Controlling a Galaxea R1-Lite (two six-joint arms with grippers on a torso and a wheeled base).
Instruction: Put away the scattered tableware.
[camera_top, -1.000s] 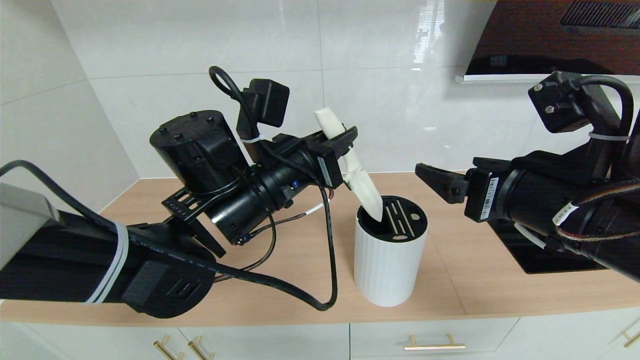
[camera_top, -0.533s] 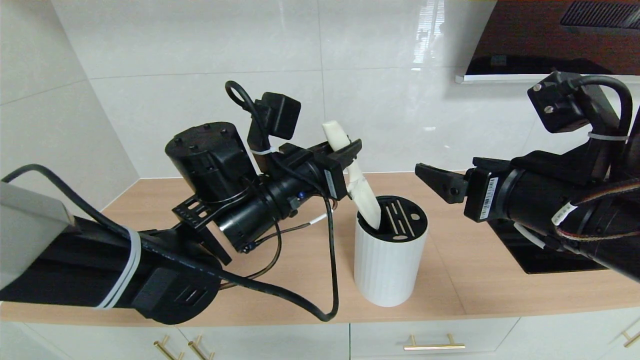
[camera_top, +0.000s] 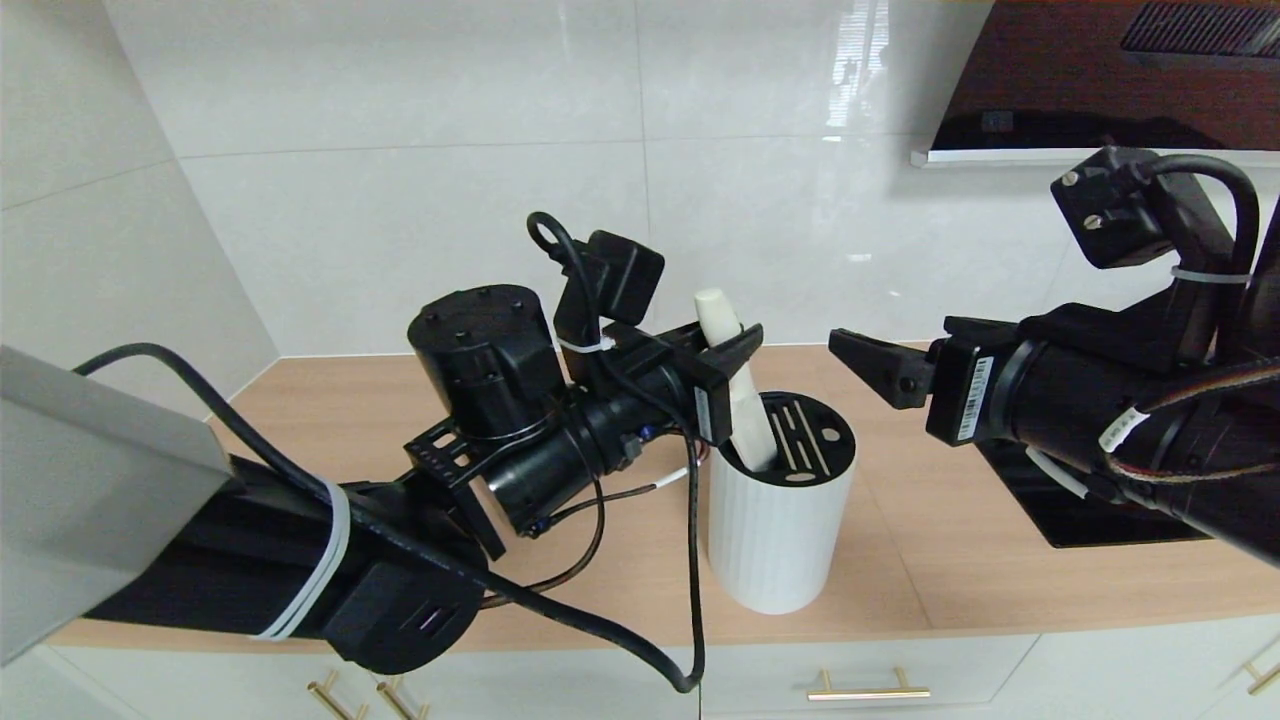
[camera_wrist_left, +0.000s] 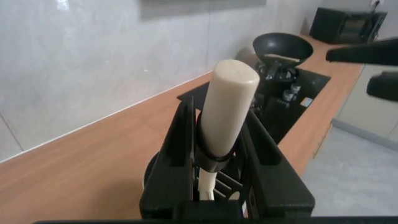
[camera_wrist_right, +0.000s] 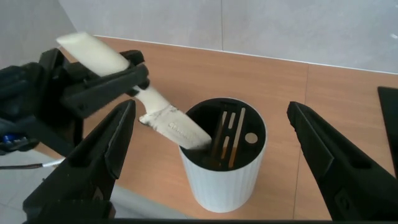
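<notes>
Fingers of my left gripper clamp knife | right gripper spread beside holder, stove beyond | knife sunk deeper

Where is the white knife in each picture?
Head view: white knife in the centre, blade down in the white holder.
Left wrist view: the knife pokes up inside the left end effector.
Right wrist view: the knife slants into the holder.
Shared landmark: the wooden counter.
</notes>
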